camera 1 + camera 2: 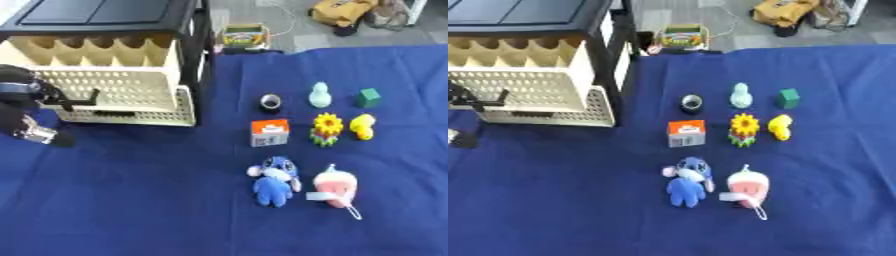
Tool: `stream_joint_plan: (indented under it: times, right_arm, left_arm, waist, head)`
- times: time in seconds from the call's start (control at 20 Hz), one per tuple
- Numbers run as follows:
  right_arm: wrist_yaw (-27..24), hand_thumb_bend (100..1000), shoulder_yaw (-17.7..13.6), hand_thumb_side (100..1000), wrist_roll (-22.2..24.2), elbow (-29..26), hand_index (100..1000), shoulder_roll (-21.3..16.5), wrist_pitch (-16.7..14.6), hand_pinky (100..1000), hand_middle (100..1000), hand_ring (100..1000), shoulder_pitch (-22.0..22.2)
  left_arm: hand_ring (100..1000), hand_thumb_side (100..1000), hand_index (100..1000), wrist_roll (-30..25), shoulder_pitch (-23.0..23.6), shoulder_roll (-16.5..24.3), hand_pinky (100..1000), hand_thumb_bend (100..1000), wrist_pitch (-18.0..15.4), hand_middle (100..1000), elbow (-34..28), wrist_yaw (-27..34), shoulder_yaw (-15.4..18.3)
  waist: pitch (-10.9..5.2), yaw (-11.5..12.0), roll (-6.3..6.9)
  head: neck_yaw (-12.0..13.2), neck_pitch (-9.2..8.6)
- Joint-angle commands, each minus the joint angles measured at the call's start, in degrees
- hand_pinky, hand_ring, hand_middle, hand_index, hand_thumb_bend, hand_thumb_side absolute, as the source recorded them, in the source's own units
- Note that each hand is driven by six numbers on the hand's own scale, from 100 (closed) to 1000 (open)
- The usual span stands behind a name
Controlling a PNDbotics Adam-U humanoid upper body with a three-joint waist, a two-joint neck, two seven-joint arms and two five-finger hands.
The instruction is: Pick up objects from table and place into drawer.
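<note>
The left hand (31,107) is the only one showing, low at the left edge of the blue-covered surface (131,200), just in front of the cream perforated drawer (114,90). I cannot tell whether its fingers are on the dark handle (83,100) or clear of it; the black parts blur together there. The right hand is out of sight.

Well off to that hand's right, nearest the robot, lie a blue plush toy (274,181) and, just beside it, a pink-and-white plush toy (335,189) with a loop trailing from it. A little farther on sit an orange-and-white box (269,132), a sunflower toy (327,128) and a yellow duck (363,126) in a row. Beyond those come a roll of black tape (270,102), a pale green bottle-shaped figure (320,95) and a green cube (368,97). All of them rest on the cloth, none in the drawer.

The drawer stands pulled partway out of the black-framed cabinet (105,15), with a second perforated tray (179,112) jutting below it. My guess is the step is getting that drawer open wide enough. It would go best pulled straight along its runners, no twisting, so it doesn't jam against the frame, and left far enough out that a toy can drop in from above without clipping the scalloped rim.
</note>
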Motion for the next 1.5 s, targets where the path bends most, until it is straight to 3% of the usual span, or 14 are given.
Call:
stream_joint_plan:
  times: [0.05,1.15,1.35,1.5]
  right_arm:
    - [-0.2,100,-0.7,966,-0.2,-0.7,787,-0.8,-0.1,682,608,680,-0.6]
    - [0.0,100,-1.0,972,-0.6,-0.7,787,-0.6,0.3,684,610,681,-0.7]
    - [0.0,100,-1.0,973,-0.6,-0.7,787,-0.5,0.3,684,610,681,-0.7]
    - [0.0,100,-1.1,973,-0.7,-0.7,787,-0.4,0.4,684,610,681,-0.6]
  left_arm:
    - [100,851,853,-0.1,0.1,2.9,100,690,0.5,100,-0.7,-0.6,0.9]
    - [100,868,882,-0.1,2.8,4.9,100,665,0.9,100,-6.8,-0.7,2.3]
    - [100,867,991,-0.1,3.1,5.1,100,661,1.3,100,-7.2,-1.1,2.9]
    - [100,864,1000,-0.1,3.0,5.0,100,650,2.0,100,-7.5,-1.4,3.7]
  waist:
    - [-1.30,0.1,-0.21]
    - [-1.45,0.3,-0.79]
    - [-1.55,0.4,-0.90]
    - [-1.60,0.3,-0.98]
  head:
    - [0.2,-0.80]
    - [0.1,-1.11]
    - [0.1,-1.14]
    - [0.0,-1.16]
